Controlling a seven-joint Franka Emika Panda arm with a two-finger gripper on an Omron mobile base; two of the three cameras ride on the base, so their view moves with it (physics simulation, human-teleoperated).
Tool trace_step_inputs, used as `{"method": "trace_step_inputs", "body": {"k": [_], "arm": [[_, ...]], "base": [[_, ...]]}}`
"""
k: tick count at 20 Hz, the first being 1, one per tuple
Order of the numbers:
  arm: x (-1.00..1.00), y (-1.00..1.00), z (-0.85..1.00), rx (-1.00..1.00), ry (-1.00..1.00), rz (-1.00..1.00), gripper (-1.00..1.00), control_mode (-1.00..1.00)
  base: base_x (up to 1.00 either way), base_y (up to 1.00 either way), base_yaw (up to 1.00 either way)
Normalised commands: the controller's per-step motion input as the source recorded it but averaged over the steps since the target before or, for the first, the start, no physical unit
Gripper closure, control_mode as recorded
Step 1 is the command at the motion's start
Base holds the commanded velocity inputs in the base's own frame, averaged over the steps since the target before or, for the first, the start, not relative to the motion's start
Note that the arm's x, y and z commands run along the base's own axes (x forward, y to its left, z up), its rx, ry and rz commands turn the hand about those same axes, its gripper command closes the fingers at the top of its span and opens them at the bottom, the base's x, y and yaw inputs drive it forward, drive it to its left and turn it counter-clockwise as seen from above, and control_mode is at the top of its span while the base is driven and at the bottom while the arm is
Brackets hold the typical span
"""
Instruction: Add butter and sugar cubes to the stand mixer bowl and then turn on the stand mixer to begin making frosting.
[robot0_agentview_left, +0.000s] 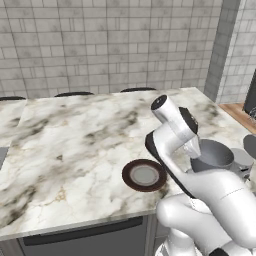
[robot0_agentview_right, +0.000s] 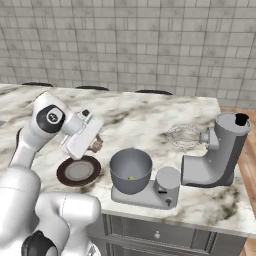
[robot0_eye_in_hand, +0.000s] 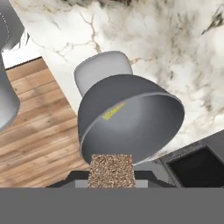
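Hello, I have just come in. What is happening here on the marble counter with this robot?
The white robot arm's gripper holds a small speckled tan-brown sugar cube, shut on it, beside the deep grey metal mixer bowl. A pale-yellow piece, apparently the butter, already lies inside the bowl. The round dark-brown plate with a grey centre has nothing on it. The grey stand mixer has its head tilted back, whisk raised away from the bowl.

A wall of pale grey rectangular tiles (robot0_agentview_left: 100, 45) ran behind the island. The tabletop (robot0_agentview_left: 75, 145) was white marble veined with brown and grey, and dark drawer fronts (robot0_agentview_right: 165, 235) sat below its near edge. Three dark chair backs (robot0_agentview_left: 74, 93) peeked above the far edge. To the right lay a warm wooden plank floor (robot0_eye_in_hand: 39, 127).
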Motion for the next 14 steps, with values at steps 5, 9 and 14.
{"method": "trace_step_inputs", "body": {"k": [5,9,14], "arm": [[0.04,-0.45,0.19,0.0,0.11,-0.09,1.0,-1.0],[0.1,-0.51,-0.09,0.04,0.12,-0.02,1.0,-1.0],[0.02,-0.39,-0.49,0.06,0.03,0.0,1.0,-1.0]], "base": [[0.0,0.0,0.0],[0.0,0.0,0.0],[0.0,0.0,0.0]]}}
